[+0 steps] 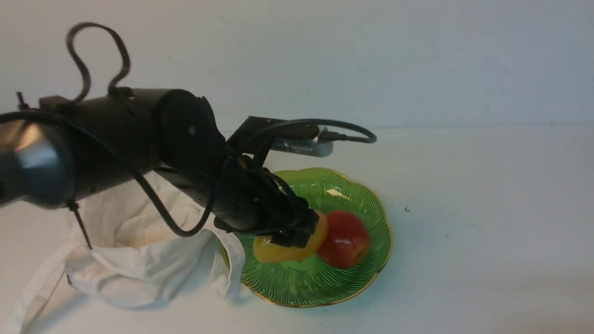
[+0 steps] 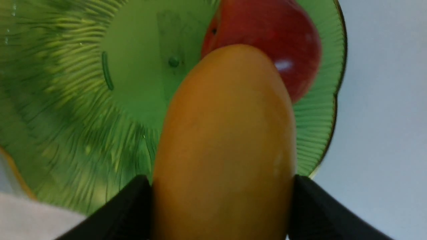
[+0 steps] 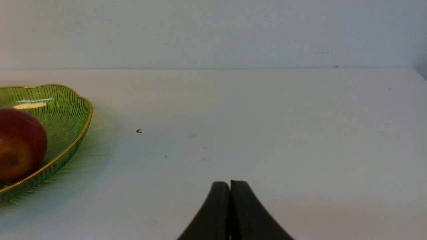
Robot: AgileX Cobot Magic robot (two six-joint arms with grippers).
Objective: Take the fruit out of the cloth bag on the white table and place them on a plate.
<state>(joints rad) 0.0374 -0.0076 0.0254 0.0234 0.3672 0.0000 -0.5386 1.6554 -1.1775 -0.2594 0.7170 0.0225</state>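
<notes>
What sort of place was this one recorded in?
Probably a lab test bench, not a home: a plain white table against a plain wall, with staged props, a green plate and a cloth bag.

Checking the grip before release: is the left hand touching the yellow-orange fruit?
Touching. The left wrist view shows the left hand with its black fingers pressed against both sides of the yellow-orange fruit, no gap.

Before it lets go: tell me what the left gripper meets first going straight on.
Probably the apple: the mango in the left gripper points right at it, perhaps already touching; depth is unclear.
</notes>
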